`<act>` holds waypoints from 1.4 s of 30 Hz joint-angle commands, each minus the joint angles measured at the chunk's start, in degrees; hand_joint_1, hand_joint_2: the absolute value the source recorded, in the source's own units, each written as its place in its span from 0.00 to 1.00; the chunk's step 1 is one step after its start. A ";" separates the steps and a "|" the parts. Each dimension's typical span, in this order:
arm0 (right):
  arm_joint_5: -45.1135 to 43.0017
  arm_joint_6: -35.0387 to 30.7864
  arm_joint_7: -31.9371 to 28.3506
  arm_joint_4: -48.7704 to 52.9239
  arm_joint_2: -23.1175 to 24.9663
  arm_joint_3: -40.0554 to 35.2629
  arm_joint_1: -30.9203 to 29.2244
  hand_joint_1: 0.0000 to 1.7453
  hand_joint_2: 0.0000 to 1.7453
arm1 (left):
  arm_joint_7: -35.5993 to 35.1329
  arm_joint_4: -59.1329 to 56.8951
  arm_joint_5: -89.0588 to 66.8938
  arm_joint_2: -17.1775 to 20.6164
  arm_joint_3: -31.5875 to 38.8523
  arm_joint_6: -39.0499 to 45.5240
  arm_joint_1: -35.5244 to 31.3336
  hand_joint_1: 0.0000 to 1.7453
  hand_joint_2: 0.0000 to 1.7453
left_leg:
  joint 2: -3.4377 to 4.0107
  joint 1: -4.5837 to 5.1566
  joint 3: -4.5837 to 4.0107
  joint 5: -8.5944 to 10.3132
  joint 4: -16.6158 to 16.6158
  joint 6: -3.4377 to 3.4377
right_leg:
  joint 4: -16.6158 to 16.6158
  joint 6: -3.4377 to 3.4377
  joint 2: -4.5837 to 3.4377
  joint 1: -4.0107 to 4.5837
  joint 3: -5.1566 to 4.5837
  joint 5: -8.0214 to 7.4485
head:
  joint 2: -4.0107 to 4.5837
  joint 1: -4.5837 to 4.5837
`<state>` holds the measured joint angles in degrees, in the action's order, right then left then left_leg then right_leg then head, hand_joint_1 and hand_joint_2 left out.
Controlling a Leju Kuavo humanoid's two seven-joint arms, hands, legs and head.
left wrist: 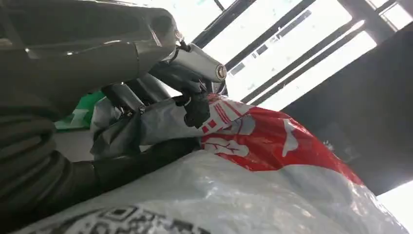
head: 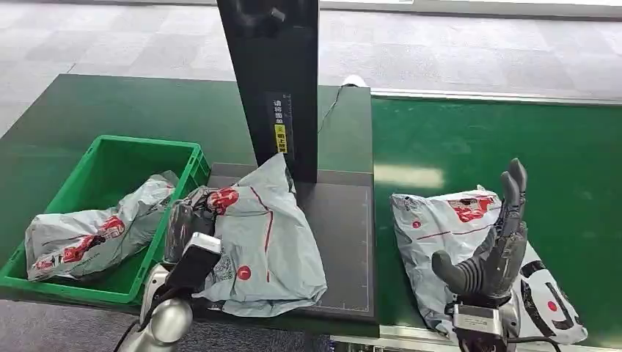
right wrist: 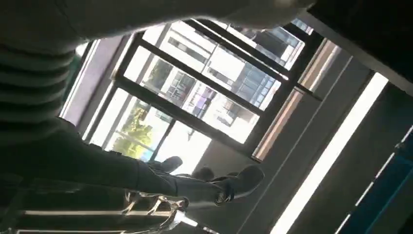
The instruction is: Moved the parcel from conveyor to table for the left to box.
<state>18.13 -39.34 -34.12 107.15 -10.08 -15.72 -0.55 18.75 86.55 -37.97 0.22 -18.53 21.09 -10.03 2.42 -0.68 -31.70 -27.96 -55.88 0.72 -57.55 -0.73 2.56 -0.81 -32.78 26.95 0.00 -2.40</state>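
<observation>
Head view shows the left hand (head: 189, 220) clutching a corner of the grey courier parcel (head: 260, 242) lying on the dark scanner plate (head: 345, 242), just beside the green crate (head: 110, 158). The right hand (head: 495, 242) hovers empty, fingers spread, above another parcel (head: 440, 227) on the conveyor (head: 477, 139). Lift high enough to clear the crate's rim before swinging leftward, or the slack bag may snag.

A grey plastic parcel with red print (head: 257, 235) lies on the flat dark scale plate (head: 345, 242); left, a green plastic box (head: 110, 161) holds another grey parcel (head: 88, 235); right, a third grey parcel (head: 447, 220) lies on the green conveyor belt (head: 477, 139).
</observation>
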 commanded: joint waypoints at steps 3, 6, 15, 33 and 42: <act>3.20 -0.66 2.72 4.65 0.58 -6.64 -0.41 0.00 0.00 | -1.00 0.00 -1.99 0.18 0.91 0.82 -2.42 1.00 1.00 | -0.20 -0.05 -0.02 0.02 -0.01 -0.02 | 0.00 0.05 -0.12 0.04 -0.02 -0.01 | 0.00 0.00; 3.20 -0.66 2.72 4.65 0.58 -6.64 -0.41 0.00 0.00 | -1.00 0.00 -1.99 0.18 0.91 0.82 -2.42 1.00 1.00 | -0.16 -0.07 0.00 0.01 -0.01 -0.03 | 0.01 0.04 -0.14 0.06 0.02 -0.01 | 0.00 0.00; 4.82 0.23 4.35 10.83 2.50 -6.78 1.94 0.00 0.00 | -3.26 -1.17 -3.12 -1.08 8.80 1.85 -6.12 1.00 1.00 | -0.23 -0.08 -0.04 0.02 -0.04 0.01 | -0.04 0.09 -0.08 0.07 -0.02 0.01 | 0.00 0.00; 3.09 -0.66 -0.16 10.21 4.67 -5.61 2.39 0.00 0.00 | -3.65 2.15 -4.32 -2.92 12.66 3.23 -2.28 1.00 1.00 | -0.18 -0.05 0.02 0.01 0.02 -0.03 | 0.02 0.06 -0.15 0.04 0.04 0.00 | 0.00 0.00; 3.09 -0.66 -0.16 10.21 4.67 -5.61 2.39 0.00 0.00 | -3.65 2.15 -4.32 -2.92 12.66 3.23 -2.28 1.00 1.00 | -0.18 -0.05 0.03 0.00 0.01 -0.03 | 0.03 0.04 -0.13 0.04 0.06 0.01 | 0.00 0.00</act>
<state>21.42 -39.52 -34.23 117.87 -6.05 -21.05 2.39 15.30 89.24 -42.18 -1.99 -6.69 24.26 -11.54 2.40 -0.71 -31.70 -27.95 -55.87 0.73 -57.56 -0.73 2.56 -0.78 -32.78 26.95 0.00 -2.40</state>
